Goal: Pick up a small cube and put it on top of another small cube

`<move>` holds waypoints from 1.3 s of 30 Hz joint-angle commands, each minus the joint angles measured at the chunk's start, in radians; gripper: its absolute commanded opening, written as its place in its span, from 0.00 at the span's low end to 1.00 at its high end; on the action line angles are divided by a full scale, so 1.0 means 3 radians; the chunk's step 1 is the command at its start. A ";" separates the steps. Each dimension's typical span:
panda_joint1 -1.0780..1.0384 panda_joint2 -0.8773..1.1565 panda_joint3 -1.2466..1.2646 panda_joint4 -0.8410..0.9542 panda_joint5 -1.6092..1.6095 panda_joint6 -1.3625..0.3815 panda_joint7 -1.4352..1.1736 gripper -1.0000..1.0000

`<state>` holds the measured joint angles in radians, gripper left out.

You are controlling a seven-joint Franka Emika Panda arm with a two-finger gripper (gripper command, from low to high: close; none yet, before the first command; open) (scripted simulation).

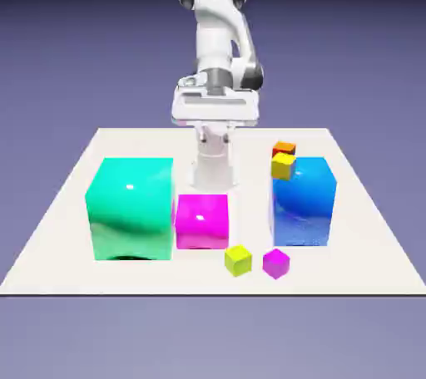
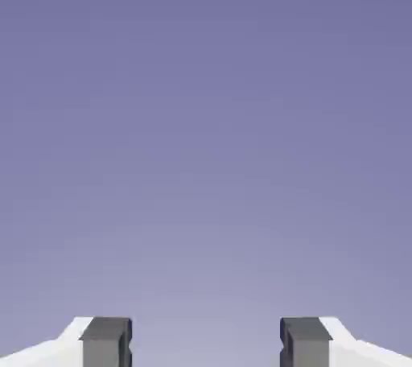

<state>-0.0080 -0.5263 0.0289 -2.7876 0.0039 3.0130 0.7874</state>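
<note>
tiny glossy magenta-purple cube (image 1: 275,263) | likely light, rigid, slick | grip opposite flat sides | fingers (image 2: 105,341) wide, empty | goal: tiny golden-yellow cube (image 1: 283,167)

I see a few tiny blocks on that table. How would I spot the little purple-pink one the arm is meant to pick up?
Start at the big blue cube on the exterior view's right. Just in front of it, near the table's front edge, two tiny cubes sit side by side but apart. The small magenta cube is the right one; its neighbour is a lime cube, and the magenta cube behind is far bigger.
</note>
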 commanded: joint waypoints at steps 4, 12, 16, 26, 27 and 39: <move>-0.0221 0.0483 0.0320 0.0247 0.0043 -0.0266 0.0513 0.50; -0.0664 0.1450 0.0959 0.0742 0.0129 -0.0797 0.1539 0.50; -0.0886 0.1933 0.1279 0.0989 0.0171 -0.1063 0.2052 0.50; -0.1439 0.3141 0.2078 0.1607 0.0279 -0.1727 0.3335 0.50; -0.1485 0.3242 0.2145 0.1658 0.0288 -0.1782 0.3442 0.50; -0.1455 0.3287 0.2118 0.1660 0.0268 -0.1739 0.3453 0.00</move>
<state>-0.4446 0.4597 0.6642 -2.2895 0.0851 2.4923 1.8225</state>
